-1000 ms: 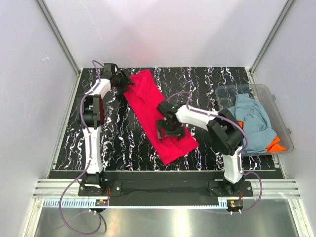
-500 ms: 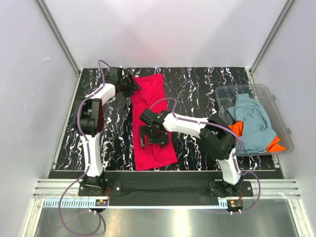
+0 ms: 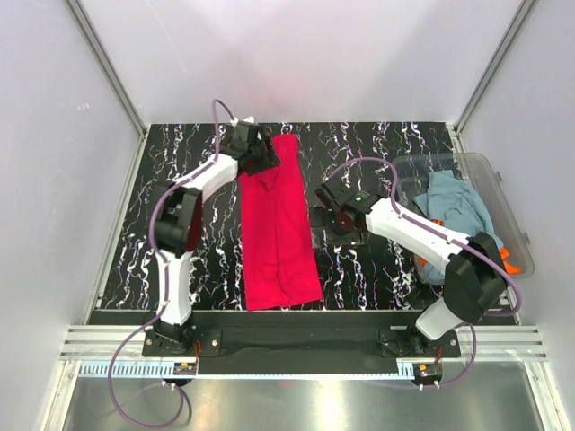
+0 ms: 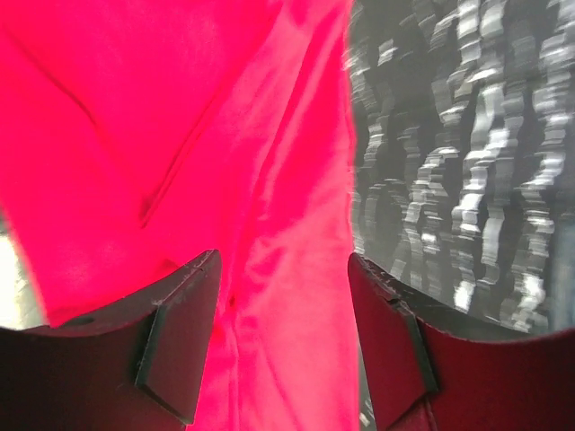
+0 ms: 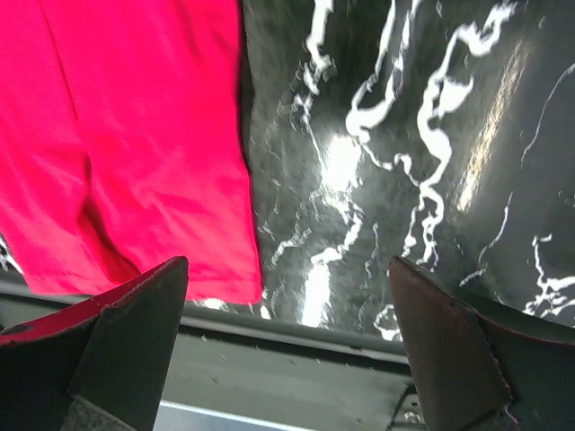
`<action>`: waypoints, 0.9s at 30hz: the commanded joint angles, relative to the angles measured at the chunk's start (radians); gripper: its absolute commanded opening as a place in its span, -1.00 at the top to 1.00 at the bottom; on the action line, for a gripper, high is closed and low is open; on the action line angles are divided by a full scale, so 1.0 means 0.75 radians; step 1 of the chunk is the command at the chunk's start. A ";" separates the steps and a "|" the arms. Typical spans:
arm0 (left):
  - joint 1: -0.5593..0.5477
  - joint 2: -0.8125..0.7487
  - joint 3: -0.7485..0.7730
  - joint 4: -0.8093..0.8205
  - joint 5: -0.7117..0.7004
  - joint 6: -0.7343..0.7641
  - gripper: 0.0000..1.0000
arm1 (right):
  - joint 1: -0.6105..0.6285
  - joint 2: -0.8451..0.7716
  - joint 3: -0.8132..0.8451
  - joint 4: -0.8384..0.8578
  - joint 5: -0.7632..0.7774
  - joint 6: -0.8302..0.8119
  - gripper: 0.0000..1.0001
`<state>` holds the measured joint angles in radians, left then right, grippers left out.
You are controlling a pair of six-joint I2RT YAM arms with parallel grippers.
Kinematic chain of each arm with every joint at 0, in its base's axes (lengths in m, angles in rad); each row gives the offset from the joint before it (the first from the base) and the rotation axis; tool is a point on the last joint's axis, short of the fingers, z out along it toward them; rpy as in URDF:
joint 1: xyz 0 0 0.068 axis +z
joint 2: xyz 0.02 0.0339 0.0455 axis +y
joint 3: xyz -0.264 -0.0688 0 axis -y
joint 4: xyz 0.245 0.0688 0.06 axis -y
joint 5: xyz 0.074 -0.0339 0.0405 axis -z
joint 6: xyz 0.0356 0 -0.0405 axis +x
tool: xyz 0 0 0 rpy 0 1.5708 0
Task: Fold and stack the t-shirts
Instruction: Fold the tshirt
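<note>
The crimson red t-shirt lies flat as a long narrow strip, running from the far side of the table to its near edge. My left gripper is at the shirt's far left corner. In the left wrist view its jaws stand apart over the red cloth, which spans the gap between them. My right gripper hovers wide open just right of the shirt. Its wrist view shows the shirt's near corner and bare table between the jaws. The grey-blue shirt and the orange shirt lie crumpled in the tub.
A clear plastic tub stands at the table's right edge, partly behind the right arm. The black marbled tabletop ends at a dark front rail close under the right gripper. White walls enclose the left, far and right sides.
The red shirt swung from a diagonal to lying straight front to back. My left gripper moved right along the far edge. My right gripper came off the shirt and moved right.
</note>
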<state>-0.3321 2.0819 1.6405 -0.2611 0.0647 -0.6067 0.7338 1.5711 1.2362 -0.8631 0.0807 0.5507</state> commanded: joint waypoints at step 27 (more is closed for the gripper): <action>0.048 -0.455 0.051 -0.353 -0.047 0.202 -0.36 | -0.226 -0.119 -0.212 0.128 -0.647 -0.047 -0.99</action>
<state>-0.3016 1.9800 1.7634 -0.4911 0.1101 -0.4789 0.5804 1.5059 1.1034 -0.7963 -0.3252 0.5198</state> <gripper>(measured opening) 0.677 0.993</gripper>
